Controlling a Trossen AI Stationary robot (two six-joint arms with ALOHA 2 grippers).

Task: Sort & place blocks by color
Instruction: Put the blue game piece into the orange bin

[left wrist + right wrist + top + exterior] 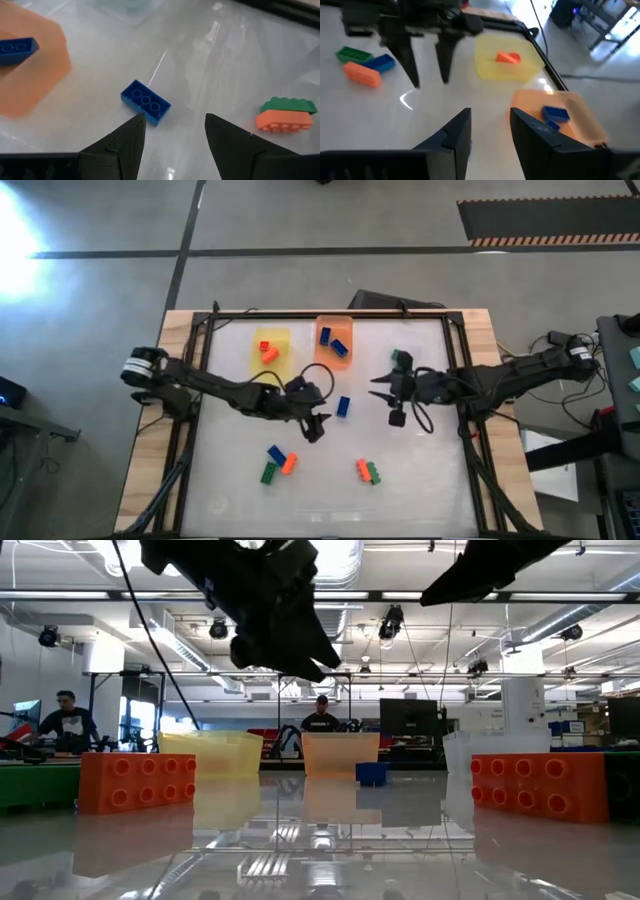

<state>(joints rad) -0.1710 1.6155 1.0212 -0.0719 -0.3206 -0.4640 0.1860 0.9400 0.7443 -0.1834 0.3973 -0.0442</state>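
My left gripper (318,425) (175,122) hangs open above the table's middle, with a lone blue block (146,102) (343,406) lying flat on the table just beyond its fingertips, untouched. My right gripper (378,386) (490,117) stands open in the air right of centre, with nothing between its fingers. The yellow tray (507,67) holds an orange block (508,58). The orange tray (570,120) holds two blue blocks (555,114). Loose green (352,53), blue (381,62) and orange (362,74) blocks lie near the front edge.
A clear tray (470,755) with a green block (398,357) stands at the far right of the tray row. An orange block (282,121) and a green one (289,105) lie side by side front right. A dark frame (330,313) edges the table. People sit in the room behind.
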